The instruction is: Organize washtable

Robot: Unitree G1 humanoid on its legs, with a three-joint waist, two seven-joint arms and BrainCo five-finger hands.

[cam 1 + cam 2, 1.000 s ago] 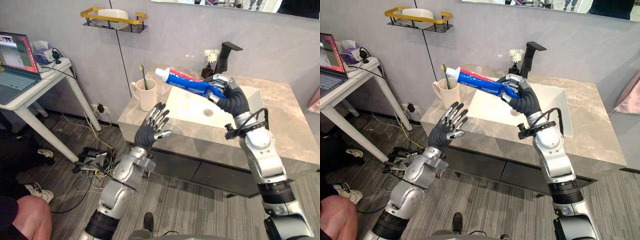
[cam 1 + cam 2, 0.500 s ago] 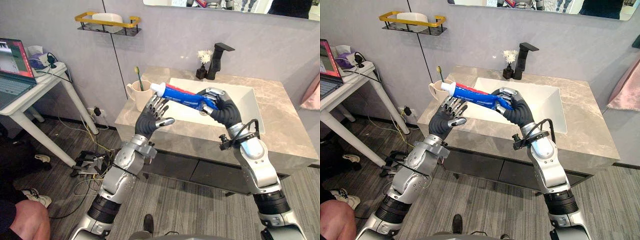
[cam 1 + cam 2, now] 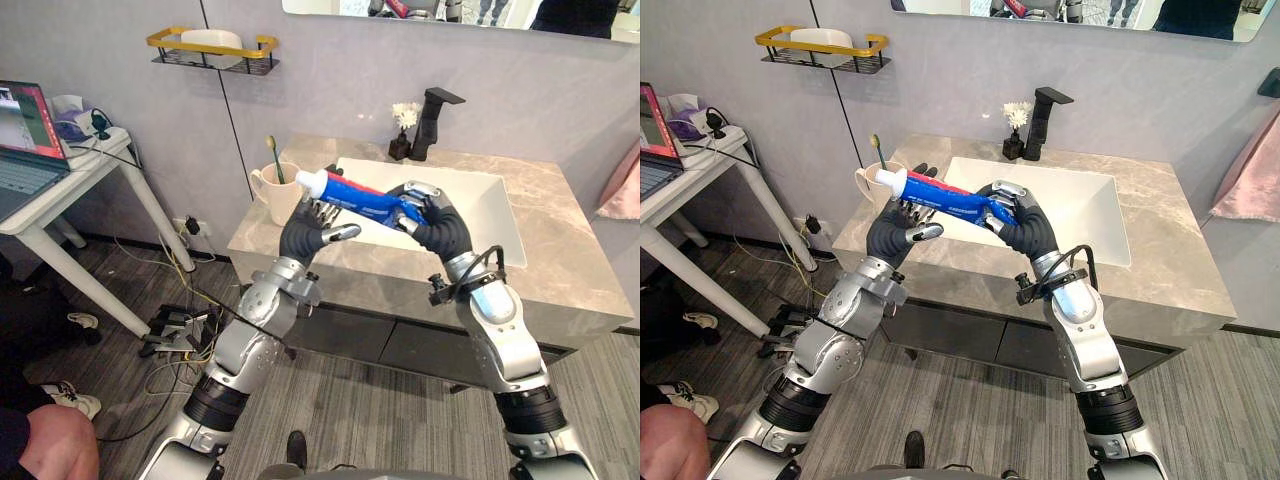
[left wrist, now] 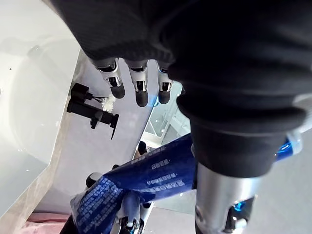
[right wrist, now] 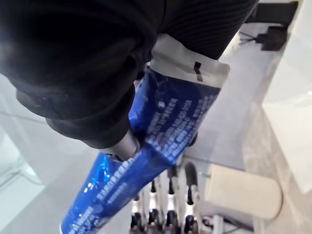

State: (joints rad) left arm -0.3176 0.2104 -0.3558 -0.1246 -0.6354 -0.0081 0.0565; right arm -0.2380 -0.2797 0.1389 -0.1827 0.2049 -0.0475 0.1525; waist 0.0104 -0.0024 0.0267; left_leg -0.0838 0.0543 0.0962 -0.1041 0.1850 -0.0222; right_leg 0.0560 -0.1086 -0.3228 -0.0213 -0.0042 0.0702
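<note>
While the right hand (image 3: 438, 222) keeps its fingers curled tight round the crimped end of the blue toothpaste tube (image 3: 360, 196), the tube hangs in the air above the front of the bench (image 3: 560, 260), over the left edge of the sink (image 3: 480, 205). Its white cap end points towards the cream mug (image 3: 273, 194) and sits just beside the mug's rim from where I stand.

The left hand (image 3: 303, 236) is raised at that cap end. Its fingers (image 4: 141, 90) stand straight behind the tube, and the thumb (image 3: 340, 232) sticks out below it, so the tube passes between thumb and fingers. Nothing has closed round it. Whether the fingers actually touch the tube I cannot tell.

A toothbrush (image 3: 272, 158) stands upright in the mug, which sits at the bench's left end. At the back of the sink there is a black faucet (image 3: 432, 122), with a small dark vase of white flowers (image 3: 404, 115) just beside it. Higher on the wall hangs a gold-railed shelf (image 3: 210, 50) holding something white. A laptop (image 3: 20, 150) sits open off to the robot's left.
</note>
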